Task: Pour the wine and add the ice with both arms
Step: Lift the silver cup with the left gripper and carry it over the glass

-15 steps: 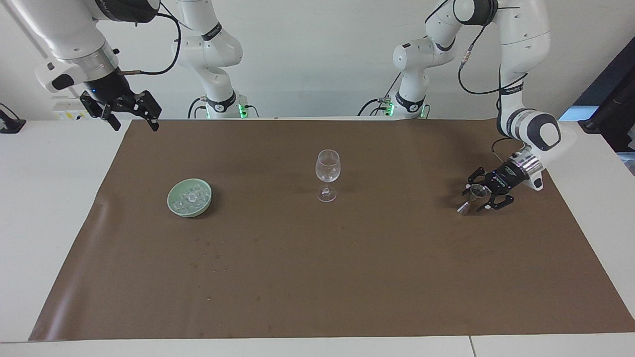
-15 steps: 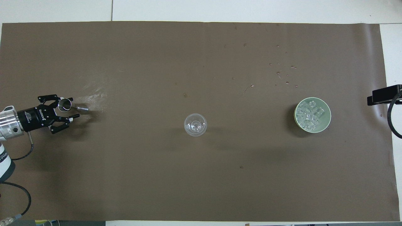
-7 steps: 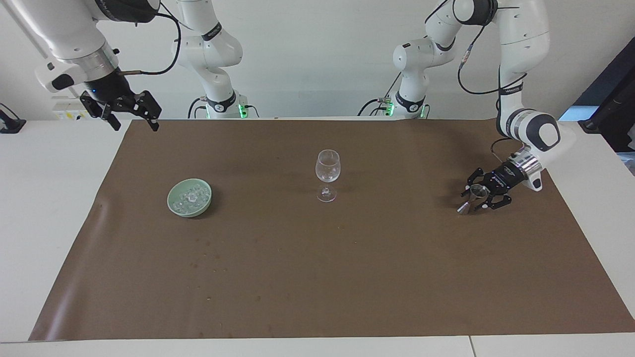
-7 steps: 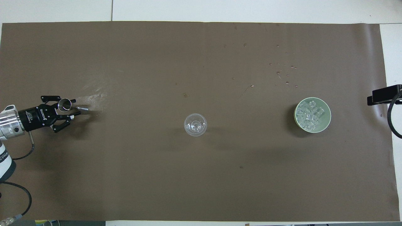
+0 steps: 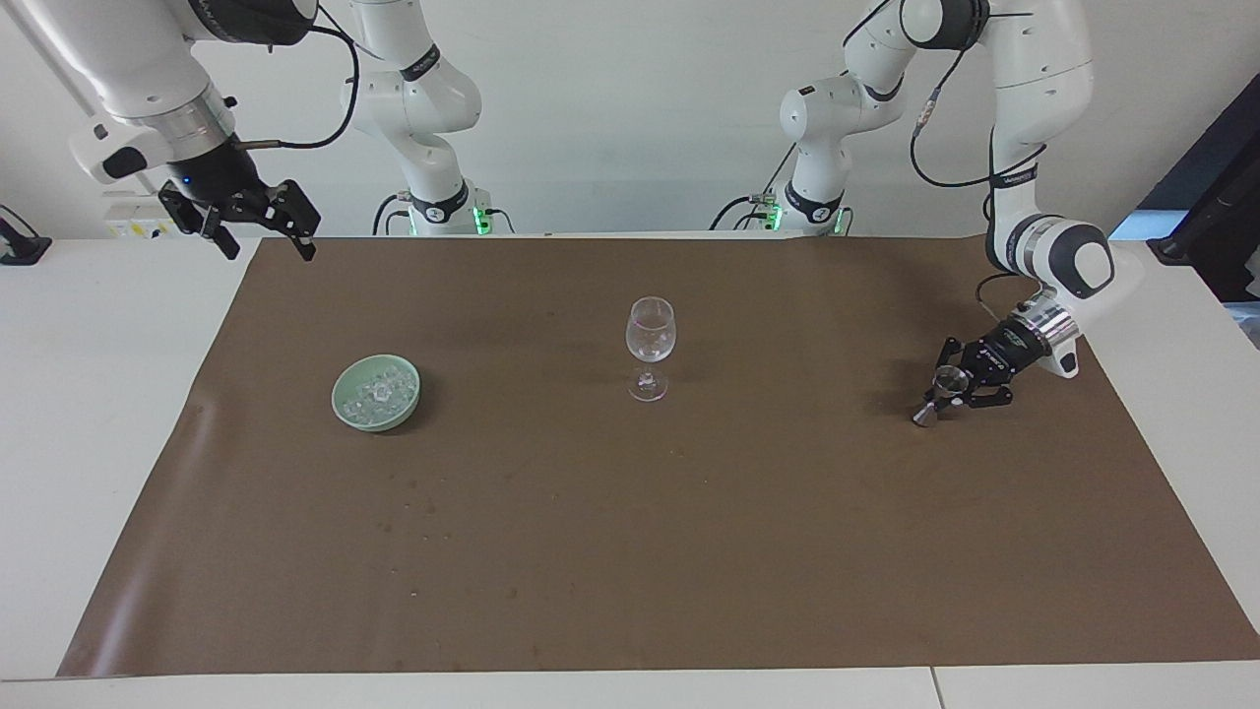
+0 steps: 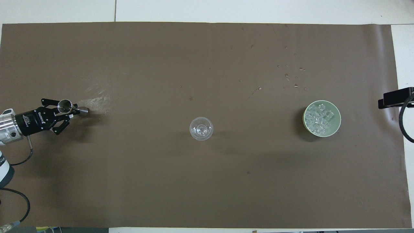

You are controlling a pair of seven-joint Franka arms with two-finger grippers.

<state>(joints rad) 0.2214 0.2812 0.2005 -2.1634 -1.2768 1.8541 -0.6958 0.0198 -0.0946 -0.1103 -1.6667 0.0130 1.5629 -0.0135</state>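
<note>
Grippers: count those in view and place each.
2. The left gripper is shut on the metal jigger at the left arm's end of the mat. The right gripper hangs open above the mat's corner at the right arm's end.

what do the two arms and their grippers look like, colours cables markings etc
Both arms are white, rounded jointed segments with black joint bands, a silver metal wrist ring, and loose black cables; green lights glow at their bases. The left arm ends in the black linked-finger left gripper with small white lettering on its body. The right arm carries the matching black right gripper.
</note>
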